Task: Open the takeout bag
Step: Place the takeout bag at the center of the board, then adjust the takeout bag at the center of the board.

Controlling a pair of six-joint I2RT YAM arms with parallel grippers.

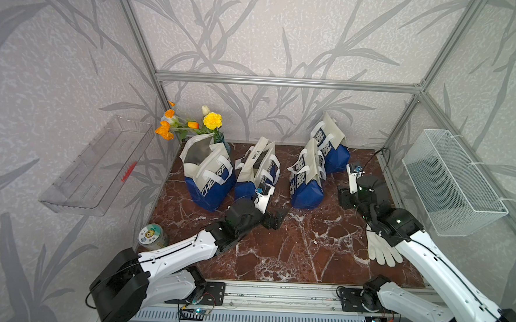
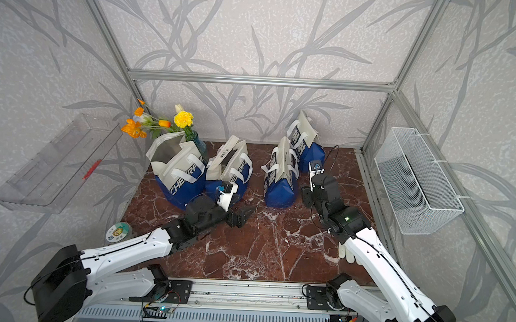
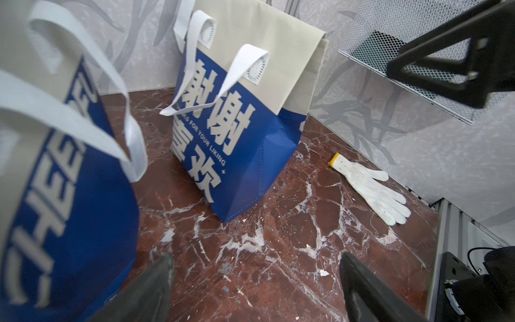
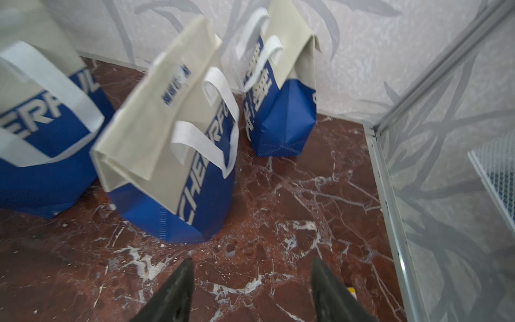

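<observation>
The folded-shut blue-and-beige fabric takeout bag [image 1: 305,182] stands on the red-brown marble counter [image 1: 291,254], beyond the white knitted glove [image 3: 373,189]. Only the top views show all four such bags, including the gaping-open bag [image 1: 207,171] farthest from the glove. The glove lies whole in the left wrist view but half under the right arm from above. The left gripper [image 3: 256,278] has its jaws wide and empty; the right gripper [image 4: 252,267] has its jaws apart and empty.
</observation>
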